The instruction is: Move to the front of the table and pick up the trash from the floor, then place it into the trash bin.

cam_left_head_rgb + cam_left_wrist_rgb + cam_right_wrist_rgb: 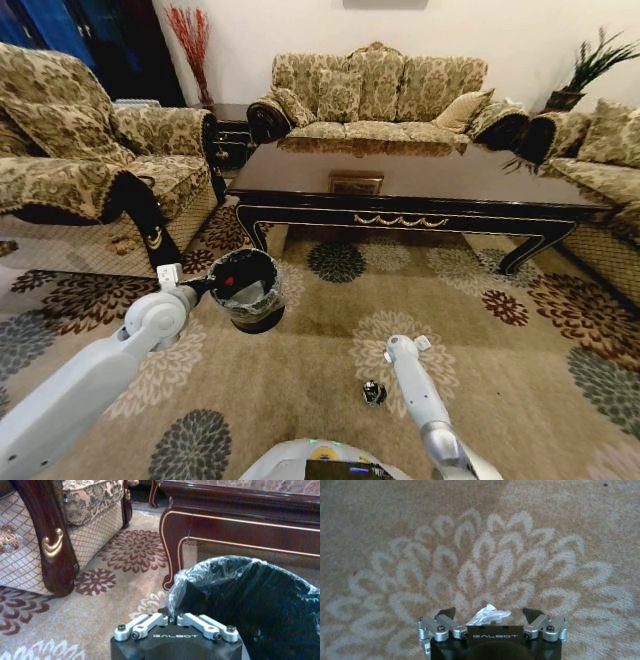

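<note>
Right claw [490, 618]: wide open, low over the carpet.
Paper wad [488, 615]: white, crumpled, on the floor right between the open fingers.
Left claw [175, 624]: closed on the rim of the trash bin [250, 603], beside the table [420, 180].
Nearer arm: the right one.
Hard to see: the wad's near side; a small dark shiny piece [374, 392] by the right arm.

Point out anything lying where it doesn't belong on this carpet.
Two litter pieces: a crumpled white paper wad sits on the carpet between the right gripper's open jaws, and a small dark shiny piece lies beside the right arm. The trash bin stands upright.
</note>
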